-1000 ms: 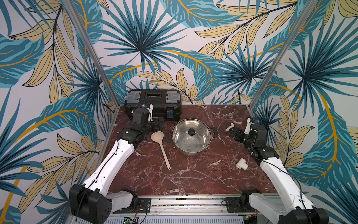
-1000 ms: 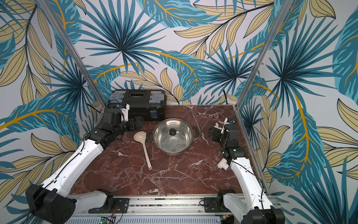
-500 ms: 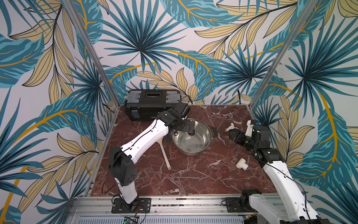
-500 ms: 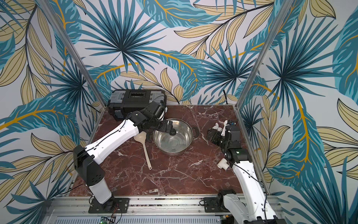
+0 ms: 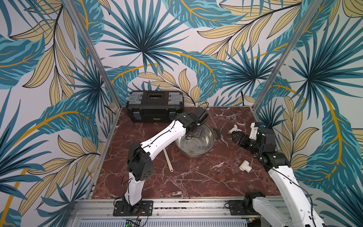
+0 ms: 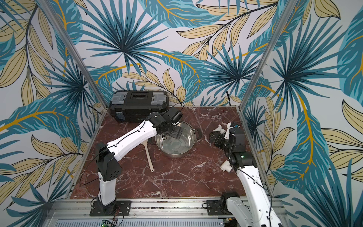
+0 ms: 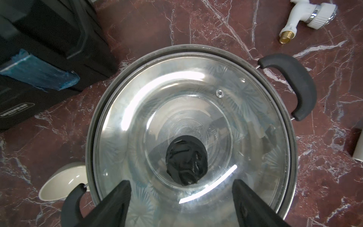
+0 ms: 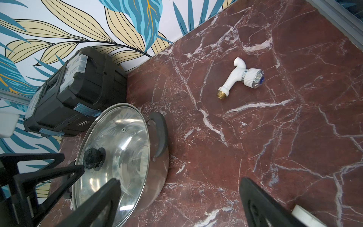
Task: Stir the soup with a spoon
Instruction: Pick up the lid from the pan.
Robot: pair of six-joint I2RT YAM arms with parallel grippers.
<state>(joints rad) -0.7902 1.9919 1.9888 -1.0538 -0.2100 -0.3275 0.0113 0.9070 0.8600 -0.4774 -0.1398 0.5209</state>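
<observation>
The pot (image 5: 194,154) stands in the middle of the table (image 5: 186,182), lid (image 7: 176,88) on it, with the spoon (image 5: 168,161) lying just to its left (bowl end beside the pot). A toolbox (image 5: 155,106) sits behind-left. A tap (image 5: 234,129) lies to the right, a pipe tee (image 5: 245,166) nearer the front.

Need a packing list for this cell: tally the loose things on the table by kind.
Cookware: 3 (pot, glass lid, ladle)
Plumbing parts: 2 (tap, pipe fitting)
Toolboxes: 1 (black toolbox)
Total: 6
</observation>
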